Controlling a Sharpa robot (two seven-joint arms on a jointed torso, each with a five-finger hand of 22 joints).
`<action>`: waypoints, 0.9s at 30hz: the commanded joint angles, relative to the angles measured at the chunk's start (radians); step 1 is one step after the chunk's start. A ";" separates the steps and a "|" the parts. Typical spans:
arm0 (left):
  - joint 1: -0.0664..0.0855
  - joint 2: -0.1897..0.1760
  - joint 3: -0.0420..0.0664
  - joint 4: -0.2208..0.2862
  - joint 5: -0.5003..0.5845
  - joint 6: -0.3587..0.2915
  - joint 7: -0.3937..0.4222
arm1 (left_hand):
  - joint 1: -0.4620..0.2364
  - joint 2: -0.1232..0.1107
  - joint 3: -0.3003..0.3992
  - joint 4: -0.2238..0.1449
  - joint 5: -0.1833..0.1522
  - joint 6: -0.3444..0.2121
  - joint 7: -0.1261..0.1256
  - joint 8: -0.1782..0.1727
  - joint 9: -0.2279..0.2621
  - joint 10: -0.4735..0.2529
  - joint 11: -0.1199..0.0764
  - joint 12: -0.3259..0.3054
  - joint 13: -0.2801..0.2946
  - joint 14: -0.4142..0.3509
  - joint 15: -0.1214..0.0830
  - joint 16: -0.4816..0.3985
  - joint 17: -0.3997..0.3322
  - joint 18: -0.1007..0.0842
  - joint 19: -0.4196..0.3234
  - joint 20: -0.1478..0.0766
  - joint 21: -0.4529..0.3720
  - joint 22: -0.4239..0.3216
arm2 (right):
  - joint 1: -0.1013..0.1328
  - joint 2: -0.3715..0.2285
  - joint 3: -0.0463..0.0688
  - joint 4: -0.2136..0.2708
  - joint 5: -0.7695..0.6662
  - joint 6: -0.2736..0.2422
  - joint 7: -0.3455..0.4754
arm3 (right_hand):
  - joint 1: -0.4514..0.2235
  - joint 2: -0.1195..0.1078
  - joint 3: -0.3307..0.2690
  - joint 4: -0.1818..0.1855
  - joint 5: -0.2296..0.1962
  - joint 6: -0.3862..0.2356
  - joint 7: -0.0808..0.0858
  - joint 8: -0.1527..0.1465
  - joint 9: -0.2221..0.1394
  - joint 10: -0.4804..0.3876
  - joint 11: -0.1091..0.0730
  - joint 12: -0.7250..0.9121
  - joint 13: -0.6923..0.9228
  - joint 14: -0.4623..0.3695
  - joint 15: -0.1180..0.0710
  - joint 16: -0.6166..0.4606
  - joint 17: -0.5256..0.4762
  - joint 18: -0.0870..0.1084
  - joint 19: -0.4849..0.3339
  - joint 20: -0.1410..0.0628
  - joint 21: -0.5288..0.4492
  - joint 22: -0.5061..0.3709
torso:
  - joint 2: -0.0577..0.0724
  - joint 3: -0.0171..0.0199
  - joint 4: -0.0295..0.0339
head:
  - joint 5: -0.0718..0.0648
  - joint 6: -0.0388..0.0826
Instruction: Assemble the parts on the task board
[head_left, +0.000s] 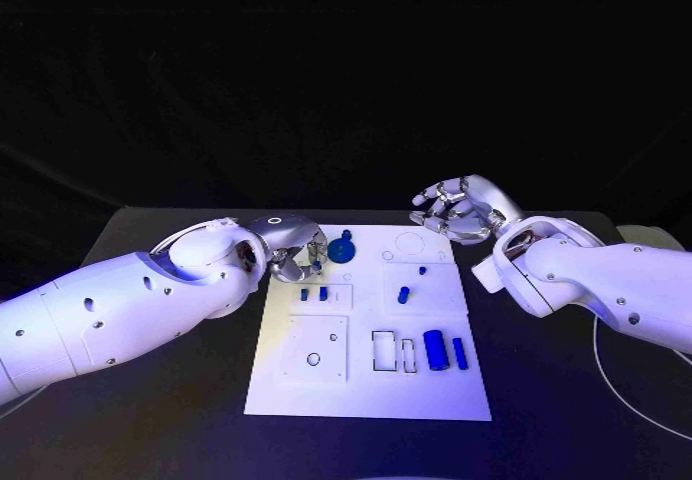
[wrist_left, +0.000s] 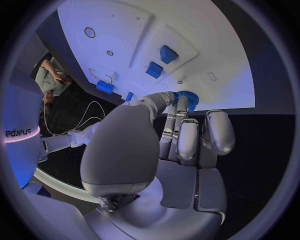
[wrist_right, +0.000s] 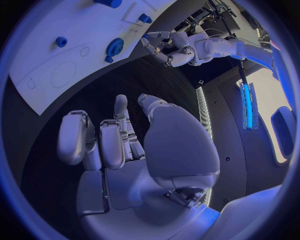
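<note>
- Centrally, the left hand (head_left: 293, 250) sits at the task board's (head_left: 368, 395) left edge, toward its far end; its fingers (wrist_left: 176, 111) stop just short of the blue gear (wrist_left: 187, 98), without gripping it.
- From that hand, the gear (head_left: 342, 248) lies at about 3 o'clock in the head view, just beside the fingertips, near the board's far left corner.
- Right hand (head_left: 459, 212): fingers curled loosely, holding nothing, hovering off the board's far right corner, well apart from the gear.
- Judgement: the left hand is the nearer, so the gear's placement falls to it.
- Outward: small blue pegs (head_left: 404, 295) at mid-board; upright blue blocks (head_left: 436, 350) at 5 o'clock from the left hand.
</note>
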 joint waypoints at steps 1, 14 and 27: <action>-0.002 0.003 0.001 -0.008 0.013 0.014 -0.005 | -0.009 -0.001 0.003 -0.005 -0.007 0.005 -0.001 -0.005 0.001 0.007 0.001 -0.007 -0.001 0.004 -0.001 0.005 -0.002 -0.017 0.010 0.000 0.004 0.002 | -0.001 0.001 0.000 0.001 -0.007 0.006 0.010 | -0.006 -0.006 0.005 0.002 0.001 0.006 -0.001 -0.002 -0.001 -0.006 -0.004 -0.002 -0.001 0.011 -0.002 -0.003 -0.001 0.018 -0.005 0.000 -0.002 0.038 | 0.000 0.0006 -0.0010 | 0.002 -0.001; -0.025 0.028 0.001 -0.048 0.008 0.016 -0.001 | -0.014 -0.003 0.002 -0.005 -0.008 0.006 0.000 -0.007 0.001 0.010 0.001 -0.012 -0.001 0.004 -0.001 0.005 -0.001 -0.017 0.009 -0.001 0.003 0.001 | -0.001 0.001 0.000 0.002 -0.007 0.006 0.010 | -0.006 -0.006 0.005 0.002 0.001 0.006 -0.001 -0.002 -0.001 -0.006 -0.004 -0.002 -0.001 0.011 -0.002 -0.003 -0.001 0.018 -0.005 0.000 -0.002 0.038 | -0.001 0.0013 -0.0019 | 0.003 -0.002; -0.029 0.035 0.001 -0.056 0.005 0.015 -0.001 | -0.014 -0.003 0.003 -0.006 -0.008 0.006 -0.001 -0.007 0.001 0.010 0.001 -0.013 -0.001 0.004 -0.001 0.005 -0.001 -0.017 0.009 -0.001 0.004 0.002 | -0.002 0.002 0.000 0.002 -0.007 0.006 0.010 | -0.006 -0.006 0.005 0.002 0.001 0.006 -0.001 -0.002 -0.001 -0.006 -0.004 -0.002 -0.001 0.011 -0.002 -0.003 -0.001 0.018 -0.005 0.000 -0.002 0.038 | -0.001 0.0010 -0.0012 | 0.003 0.000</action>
